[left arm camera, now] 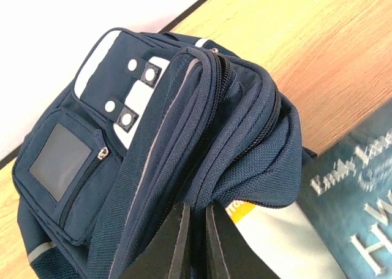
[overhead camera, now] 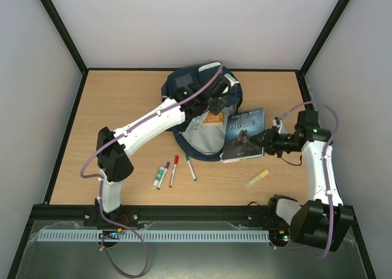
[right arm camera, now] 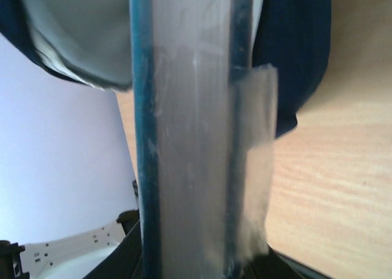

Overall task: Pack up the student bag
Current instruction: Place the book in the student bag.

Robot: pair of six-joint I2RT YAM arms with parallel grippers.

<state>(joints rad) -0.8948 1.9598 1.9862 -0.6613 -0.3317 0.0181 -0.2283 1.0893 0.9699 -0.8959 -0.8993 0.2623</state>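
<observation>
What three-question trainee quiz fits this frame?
1. True or false: the left gripper is pinching the fabric edge of the student bag.
2. The right gripper holds: A) a marker, B) the book, C) nothing.
3. Is the bag's main compartment open or zipped shut?

Key: 1 true. 2 B; the book's edge sits between its fingers. 3 open; the pale lining shows in the top view.
</observation>
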